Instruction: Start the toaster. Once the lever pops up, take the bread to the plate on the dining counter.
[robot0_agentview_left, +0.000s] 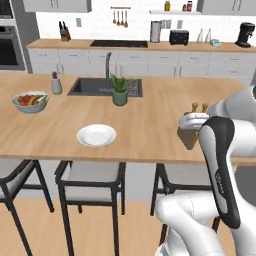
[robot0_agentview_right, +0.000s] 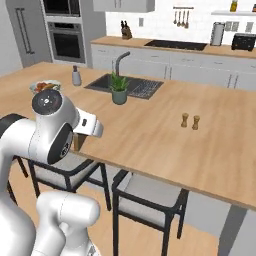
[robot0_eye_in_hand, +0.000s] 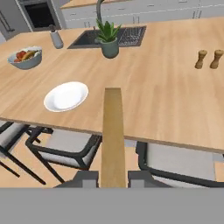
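My gripper (robot0_eye_in_hand: 113, 177) is shut on the bread (robot0_eye_in_hand: 113, 131), a tan slice seen edge-on that rises between the fingers (robot0_eye_in_hand: 83, 177) in the hand view. It hangs over the near edge of the dining counter (robot0_agentview_left: 150, 125), to the right of the white plate (robot0_agentview_left: 96, 135). In the hand view the plate (robot0_eye_in_hand: 65, 96) lies ahead and to the left of the slice, with nothing on it. The black toaster (robot0_agentview_left: 179, 36) stands far off on the back counter.
On the island are a fruit bowl (robot0_agentview_left: 30, 101), a soap dispenser (robot0_agentview_left: 56, 83), a dark sink (robot0_agentview_left: 90, 87) with a tap, a potted plant (robot0_agentview_left: 120, 92) and two small wooden shakers (robot0_agentview_left: 199, 107). Dark stools (robot0_agentview_left: 90, 180) line the near edge.
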